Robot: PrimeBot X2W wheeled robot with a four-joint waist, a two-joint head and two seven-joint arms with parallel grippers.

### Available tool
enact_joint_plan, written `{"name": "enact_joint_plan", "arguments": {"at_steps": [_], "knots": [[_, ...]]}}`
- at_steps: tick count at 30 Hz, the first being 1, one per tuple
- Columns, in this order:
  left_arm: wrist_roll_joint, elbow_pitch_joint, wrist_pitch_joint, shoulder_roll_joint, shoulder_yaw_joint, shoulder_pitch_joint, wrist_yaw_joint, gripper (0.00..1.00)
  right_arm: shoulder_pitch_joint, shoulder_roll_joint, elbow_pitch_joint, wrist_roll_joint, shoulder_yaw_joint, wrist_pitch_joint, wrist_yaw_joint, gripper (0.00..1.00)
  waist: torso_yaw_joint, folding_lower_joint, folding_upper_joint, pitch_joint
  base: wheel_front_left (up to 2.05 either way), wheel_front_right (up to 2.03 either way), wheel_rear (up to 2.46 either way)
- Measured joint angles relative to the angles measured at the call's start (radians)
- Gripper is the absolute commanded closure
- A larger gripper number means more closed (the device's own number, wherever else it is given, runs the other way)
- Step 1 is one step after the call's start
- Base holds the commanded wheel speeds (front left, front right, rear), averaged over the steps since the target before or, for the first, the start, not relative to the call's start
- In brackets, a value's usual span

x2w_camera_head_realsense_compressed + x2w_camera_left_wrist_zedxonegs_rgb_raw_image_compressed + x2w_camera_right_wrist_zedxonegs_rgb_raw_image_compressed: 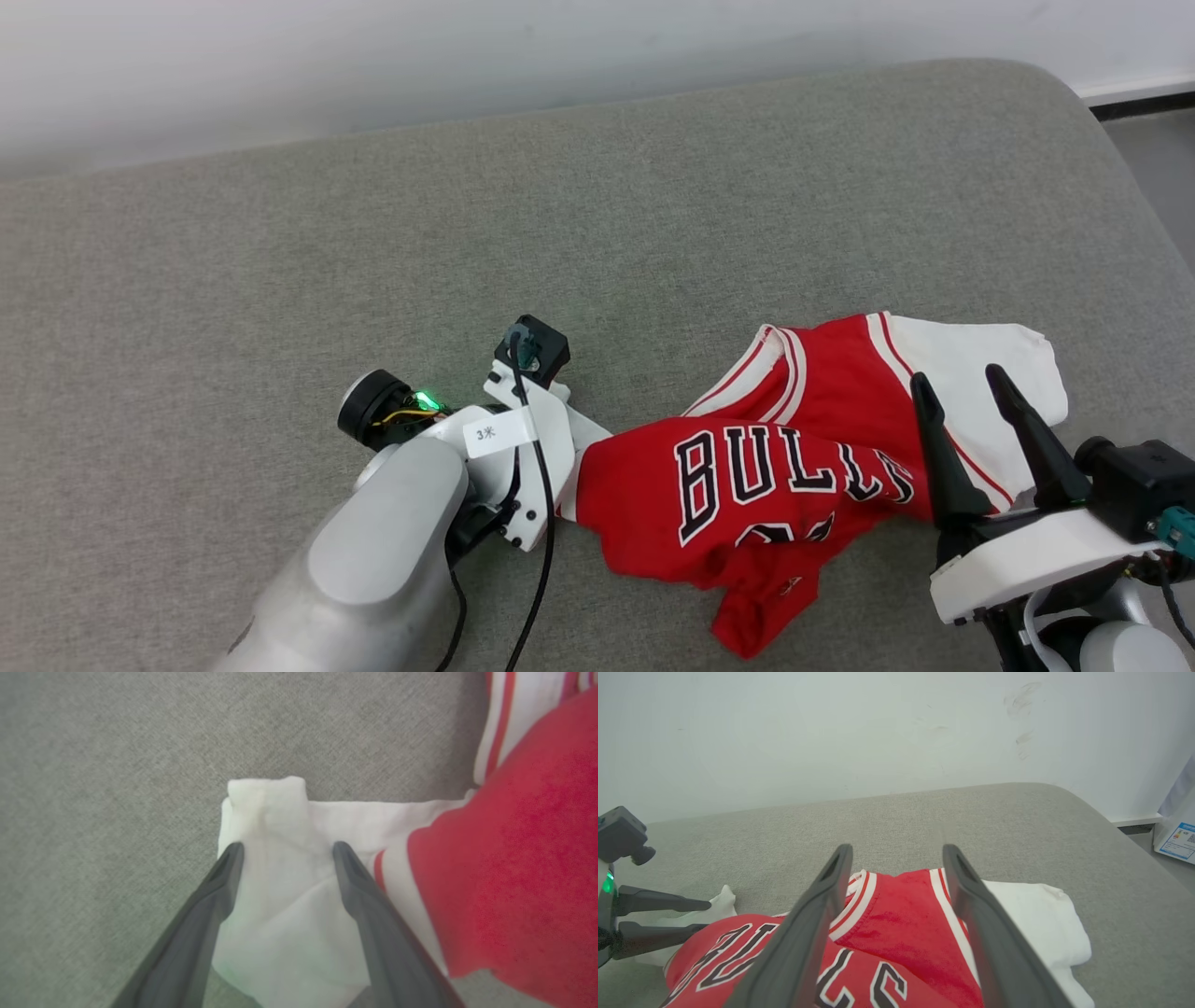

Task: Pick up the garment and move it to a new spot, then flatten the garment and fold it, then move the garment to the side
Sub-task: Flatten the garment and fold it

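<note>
Left gripper (pixel 285 847) wide open, fingers (pixel 219 891) either side of a white sleeve (pixel 280 914). Cloth sits btwn them, nothing pinched. On the right wrist cam the same gripper (pixel 709 914) shows at the left edge, tips right at that bunched sleeve. Right gripper (pixel 957 375) spread just as wide and empty, fingers pointing up the head view across the other white sleeve (pixel 952 345); can't tell if it touches the cloth. On to the shirt (pixel 766 485): red, crumpled, lying on the grey cushion (pixel 280 233) toward its near right part, lettered side up. Black white-edged "BULL" reads clearly, last letter partly behind a finger, numbers below half lost in a fold. Striped collar (pixel 780 359) faces the far side, a red hem corner hangs toward the near edge. Pale grey left forearm (pixel 373 551) lies over the cushion's near left, black cable (pixel 549 523) running down past the wrist. Beyond the cushion, a plain white wall (pixel 373 56).
</note>
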Motion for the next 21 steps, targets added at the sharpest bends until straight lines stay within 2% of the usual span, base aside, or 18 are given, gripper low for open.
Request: {"name": "enact_joint_plan", "arguments": {"at_steps": [7, 8, 9, 10, 14, 21], "knots": [[-0.026, 0.074, 0.136, 0.024, -0.133, -0.076, -0.006, 0.0, -0.002, 0.0, 0.023, 0.031, 0.003, -0.013, 0.0, 0.0, -0.024, -0.0001, 0.0, 0.03, 0.0, 0.0, 0.0], [-0.033, 0.074, 0.138, 0.031, -0.149, -0.083, -0.005, 0.29, -0.004, 0.0, 0.024, 0.037, 0.003, -0.014, 0.0, 0.0, -0.024, -0.0001, 0.0, 0.031, 0.0, 0.0, 0.0], [-0.04, 0.074, 0.138, 0.036, -0.168, -0.09, -0.005, 0.8, -0.005, 0.0, 0.026, 0.039, 0.005, -0.015, 0.0, 0.0, -0.023, -0.0001, 0.0, 0.032, 0.0, 0.0, 0.0], [-0.051, 0.074, 0.137, 0.041, -0.178, -0.092, -0.005, 1.0, -0.006, 0.0, 0.028, 0.047, 0.007, -0.015, 0.0, 0.0, -0.021, -0.0001, 0.0, 0.033, 0.0, 0.0, 0.0], [-0.072, 0.083, 0.065, 0.052, -0.181, -0.091, -0.007, 1.0, -0.01, 0.0, 0.033, 0.056, 0.01, -0.018, 0.0, 0.0, -0.01, -0.0001, 0.0, 0.028, 0.0, 0.0, 0.0], [-0.087, 0.06, -0.077, 0.063, -0.122, -0.073, 0.073, 1.0, -0.004, 0.001, 0.033, 0.055, -0.003, -0.012, 0.0, 0.0, 0.039, 0.0, 0.0, 0.003, 0.0, 0.0, 0.0]]}}
